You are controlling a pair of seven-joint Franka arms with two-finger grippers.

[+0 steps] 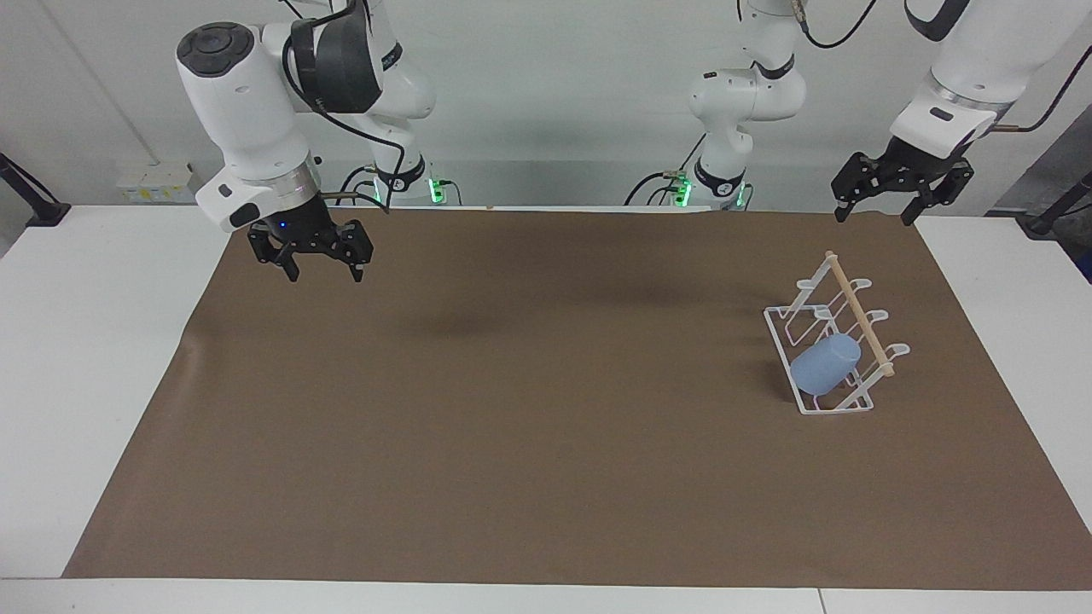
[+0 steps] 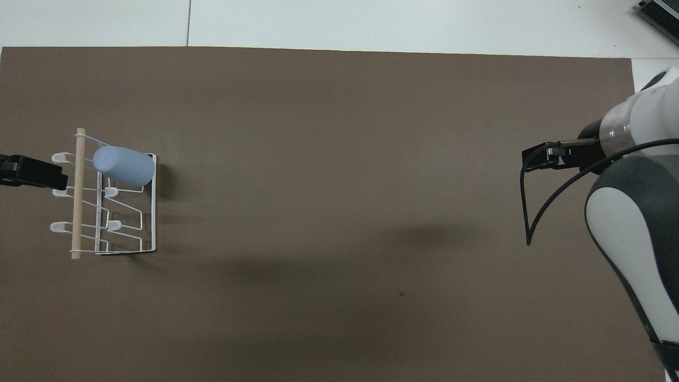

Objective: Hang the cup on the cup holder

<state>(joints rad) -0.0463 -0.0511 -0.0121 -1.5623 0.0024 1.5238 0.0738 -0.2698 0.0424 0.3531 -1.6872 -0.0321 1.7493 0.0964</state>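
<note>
The light-blue cup (image 1: 824, 364) (image 2: 123, 166) sits slanted, mouth down, over a prong of the white wire cup holder (image 1: 857, 315) (image 2: 79, 201), at the rack's end farthest from the robots. The rack stands toward the left arm's end of the table. No gripper touches either. My left gripper (image 1: 876, 213) (image 2: 37, 174) hangs open and empty in the air, over the mat's edge beside the rack. High above the mat toward the right arm's end, my right gripper (image 1: 324, 273) is open and empty too.
A brown mat (image 1: 546, 426) covers most of the white table (image 1: 85, 341). The rack's two prongs nearer the robots are bare. A black cable (image 2: 528, 212) loops from the right arm's wrist over the mat.
</note>
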